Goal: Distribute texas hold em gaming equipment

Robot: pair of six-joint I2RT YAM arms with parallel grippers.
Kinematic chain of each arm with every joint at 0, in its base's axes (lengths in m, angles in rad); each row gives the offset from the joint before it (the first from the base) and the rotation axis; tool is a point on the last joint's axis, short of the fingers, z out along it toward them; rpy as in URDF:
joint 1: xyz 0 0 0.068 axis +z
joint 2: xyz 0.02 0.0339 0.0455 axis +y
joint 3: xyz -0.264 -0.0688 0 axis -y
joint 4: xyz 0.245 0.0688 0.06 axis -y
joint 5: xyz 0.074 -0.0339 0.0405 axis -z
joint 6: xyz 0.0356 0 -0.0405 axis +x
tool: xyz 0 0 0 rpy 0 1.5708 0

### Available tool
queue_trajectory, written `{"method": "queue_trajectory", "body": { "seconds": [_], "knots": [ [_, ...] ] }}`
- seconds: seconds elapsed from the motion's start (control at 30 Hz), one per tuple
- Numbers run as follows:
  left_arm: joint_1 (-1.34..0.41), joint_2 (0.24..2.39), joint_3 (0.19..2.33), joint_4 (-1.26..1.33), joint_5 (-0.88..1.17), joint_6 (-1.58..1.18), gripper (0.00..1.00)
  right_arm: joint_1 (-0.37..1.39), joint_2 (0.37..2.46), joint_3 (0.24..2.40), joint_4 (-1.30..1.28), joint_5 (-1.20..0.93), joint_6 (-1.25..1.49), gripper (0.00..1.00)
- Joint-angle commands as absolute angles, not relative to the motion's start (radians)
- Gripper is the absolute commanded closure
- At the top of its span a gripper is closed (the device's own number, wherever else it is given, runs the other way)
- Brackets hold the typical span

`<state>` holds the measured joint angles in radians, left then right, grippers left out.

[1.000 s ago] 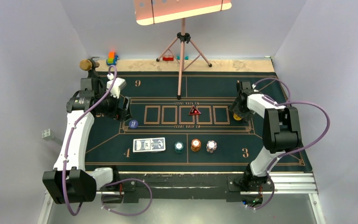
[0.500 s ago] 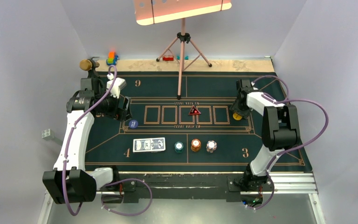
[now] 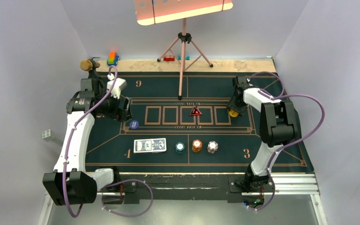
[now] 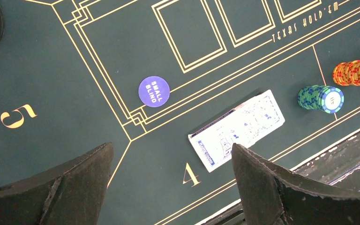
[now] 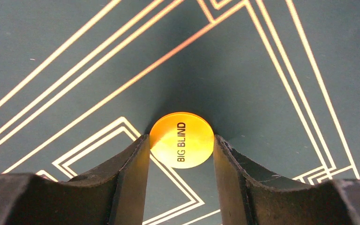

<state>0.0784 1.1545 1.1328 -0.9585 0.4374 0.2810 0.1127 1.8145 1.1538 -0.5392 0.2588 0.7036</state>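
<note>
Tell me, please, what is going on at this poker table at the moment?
The right pincer is clamped on the yellow Big Blind button at the right end of the card boxes on the mat. The left pincer hangs open above the mat near the purple Small Blind button, holding nothing. The card deck, teal chip stack, orange chip stack and whitish chip stack sit along the near side.

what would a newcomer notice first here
The glowing yellow BIG BLIND disc, pinched in the right pincer on the right of the dark green poker mat. Next, the pink board on its tripod at the far edge, and the three chip stacks beside the card deck near the arms.
</note>
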Motion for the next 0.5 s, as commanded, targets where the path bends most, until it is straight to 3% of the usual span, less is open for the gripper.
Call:
{"method": "queue_trajectory", "body": {
  "seconds": [0.0, 0.47],
  "knots": [
    [0.083, 1.133, 1.138, -0.933, 0.435, 0.291, 0.0, 0.159, 1.88, 1.265, -0.523, 0.211, 0.729, 0.51],
    [0.086, 1.134, 1.123, -0.923, 0.406, 0.311, 0.0, 0.291, 2.166, 1.68, -0.583, 0.151, 0.739, 0.51]
  ]
}}
